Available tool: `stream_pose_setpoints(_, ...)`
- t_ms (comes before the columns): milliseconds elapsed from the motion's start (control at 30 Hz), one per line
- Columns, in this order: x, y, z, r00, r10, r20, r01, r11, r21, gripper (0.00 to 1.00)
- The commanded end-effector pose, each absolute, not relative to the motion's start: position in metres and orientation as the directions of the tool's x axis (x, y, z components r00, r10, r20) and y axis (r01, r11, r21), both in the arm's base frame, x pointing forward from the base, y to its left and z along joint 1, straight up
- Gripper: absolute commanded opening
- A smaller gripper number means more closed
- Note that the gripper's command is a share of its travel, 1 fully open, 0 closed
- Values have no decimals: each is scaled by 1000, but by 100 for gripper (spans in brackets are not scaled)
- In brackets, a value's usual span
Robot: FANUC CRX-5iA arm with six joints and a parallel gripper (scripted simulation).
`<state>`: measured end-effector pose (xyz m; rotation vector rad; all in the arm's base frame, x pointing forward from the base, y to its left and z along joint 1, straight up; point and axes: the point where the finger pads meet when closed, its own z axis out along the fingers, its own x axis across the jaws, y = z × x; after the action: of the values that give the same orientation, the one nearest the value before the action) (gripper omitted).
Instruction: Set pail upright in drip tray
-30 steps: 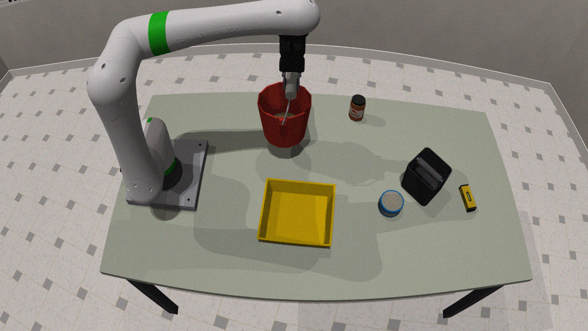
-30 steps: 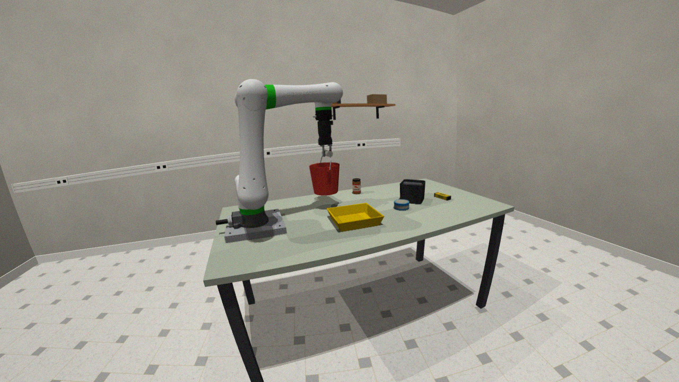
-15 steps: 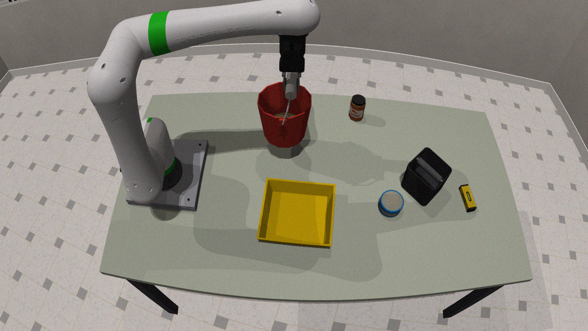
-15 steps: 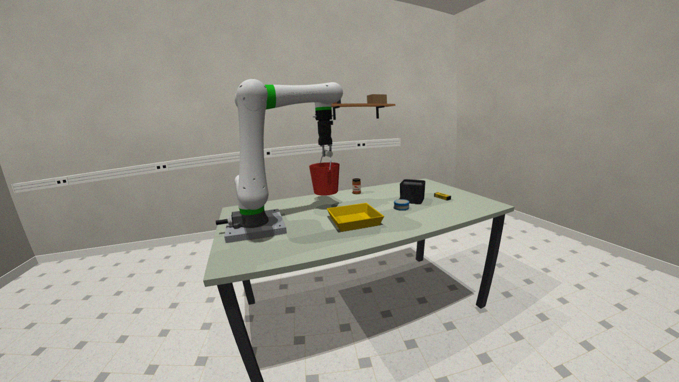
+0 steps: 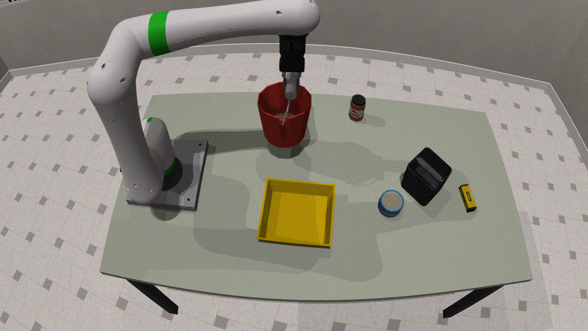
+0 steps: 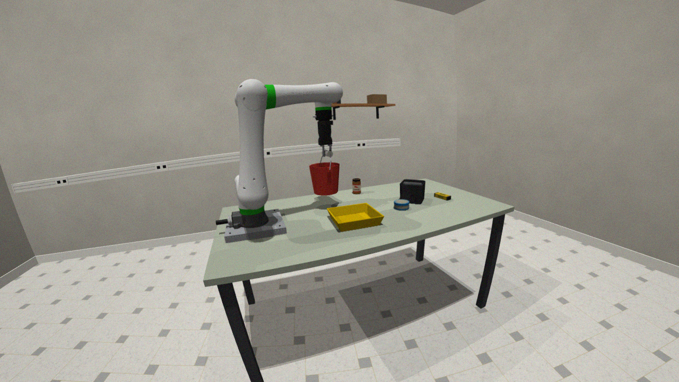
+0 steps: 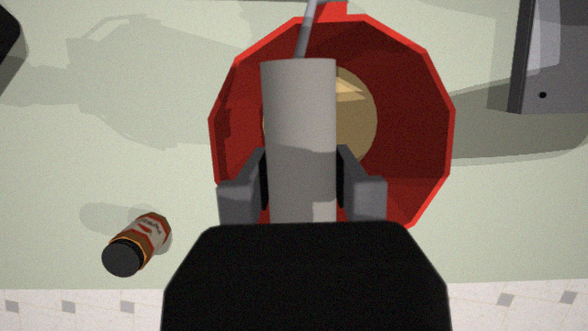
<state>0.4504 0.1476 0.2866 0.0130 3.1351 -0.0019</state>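
The red pail point(image 5: 285, 131) point(image 6: 324, 179) point(image 7: 404, 138) hangs roughly upright in the air above the surface point(image 5: 411, 255) point(image 6: 303, 246) point(image 7: 514, 221), by its thick grey grip point(image 5: 290, 88) point(image 6: 329, 154) point(image 7: 300, 110) on the thin wire bail. Something round and tan shows inside at its bottom. The jaws point(image 5: 291, 82) point(image 6: 326, 150) are pinching that grip from both sides, the pads against it in the wrist view.

The yellow drip tray point(image 5: 296, 242) point(image 6: 359, 224) stands apart from the pail, on the near side in the top view, with nothing in it. Farther out are a jar point(image 5: 356, 108) point(image 6: 356, 186) point(image 7: 138, 244), a blue-rimmed tin point(image 5: 391, 202) point(image 6: 401, 204) and a black bin point(image 5: 419, 185) point(image 6: 411, 191).

The step in hand looks to be the carry: the pail is lifted but not yet over the tray. Next calls for a smooth move across, base clear of the tray's walls, until the pail is centred above its floor; then a slow, level descent almost to the floor before letting go. A jerky move could set the pail swinging on its bail.

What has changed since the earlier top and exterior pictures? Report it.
Nothing visibly changed: no move, nothing taken hold of or let go. The gripper is shut on the pail's handle grip, the pail hanging above the table, outside the yellow tray, as before.
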Motion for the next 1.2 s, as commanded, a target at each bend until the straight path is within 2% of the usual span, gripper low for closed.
stream_pose_setpoints(0, 451, 148, 288, -1000, 8, -8, 8, 1000, 0, 0)
stream_pose_setpoints(1167, 452, 141, 288, -1000, 8, -8, 8, 1000, 0, 0)
